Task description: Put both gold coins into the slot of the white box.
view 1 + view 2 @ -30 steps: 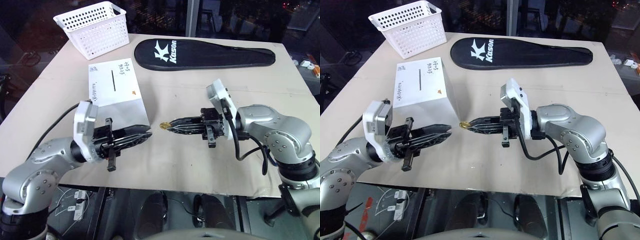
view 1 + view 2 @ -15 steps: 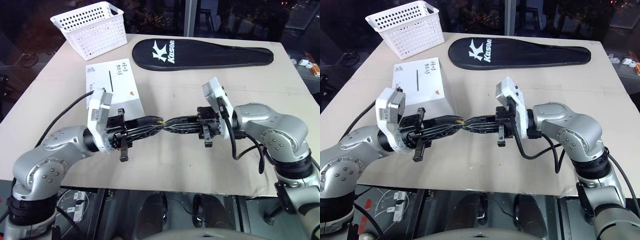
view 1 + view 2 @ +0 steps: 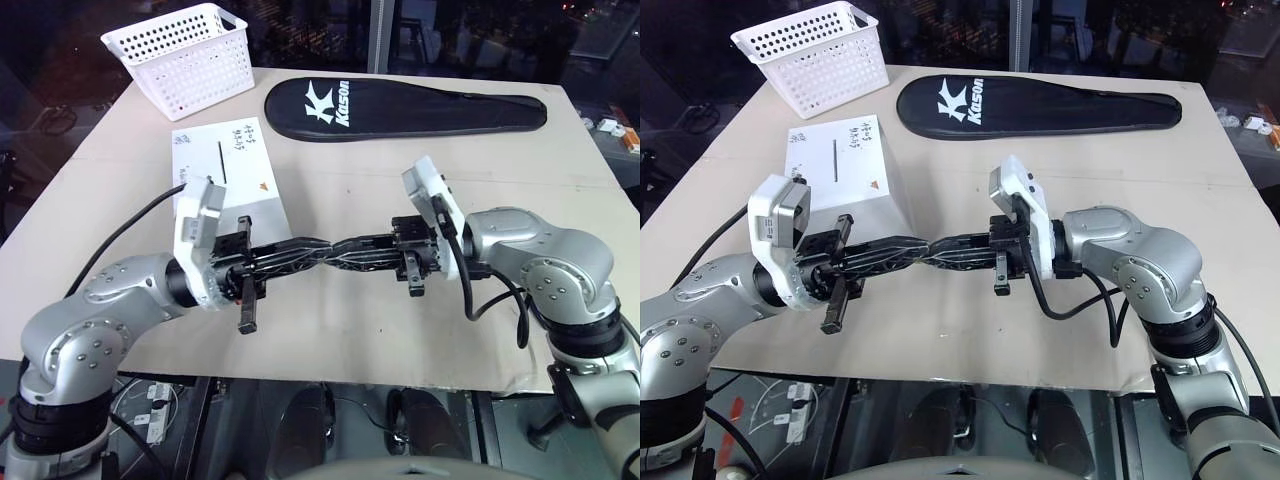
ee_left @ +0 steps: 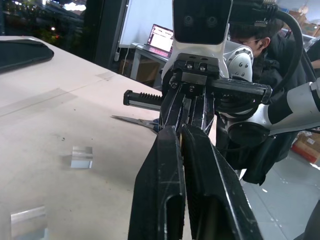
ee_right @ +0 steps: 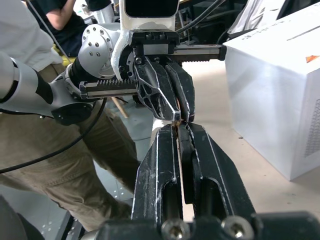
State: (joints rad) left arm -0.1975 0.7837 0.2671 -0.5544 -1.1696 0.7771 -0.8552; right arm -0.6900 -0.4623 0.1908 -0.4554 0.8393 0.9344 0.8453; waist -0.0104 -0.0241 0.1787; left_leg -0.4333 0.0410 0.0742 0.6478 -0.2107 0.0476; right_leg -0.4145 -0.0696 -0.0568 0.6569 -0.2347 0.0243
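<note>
Now the left gripper [image 3: 318,245] has swung in from 9 o'clock and meets the right gripper [image 3: 342,247] tip to tip above the table [image 3: 420,320]; 1 second ago they were well apart, with the gold coin [image 5: 176,120] sticking out of the right tips alone. The left jaws, slightly parted then, have closed. The right jaws are clamped as before. In the right wrist view, 1 small gold glint sits exactly where the 2 pairs of tips touch, so both seem to pinch the same coin.

I read this as a handover to the arm nearer the white box [image 3: 225,175], with no release yet.

The coin is thin, hard and shiny, and likely to slip. The fingers [image 4: 165,190] are black, ribbed and tapered. The box is matt white card with sharp edges, at 10 o'clock from the tips. Its slot [image 3: 222,160] is a narrow dark slit in the top face. A perforated plastic basket [image 3: 180,50] stands at 11 o'clock and a black fabric racket cover [image 3: 420,105] at 1 o'clock.
</note>
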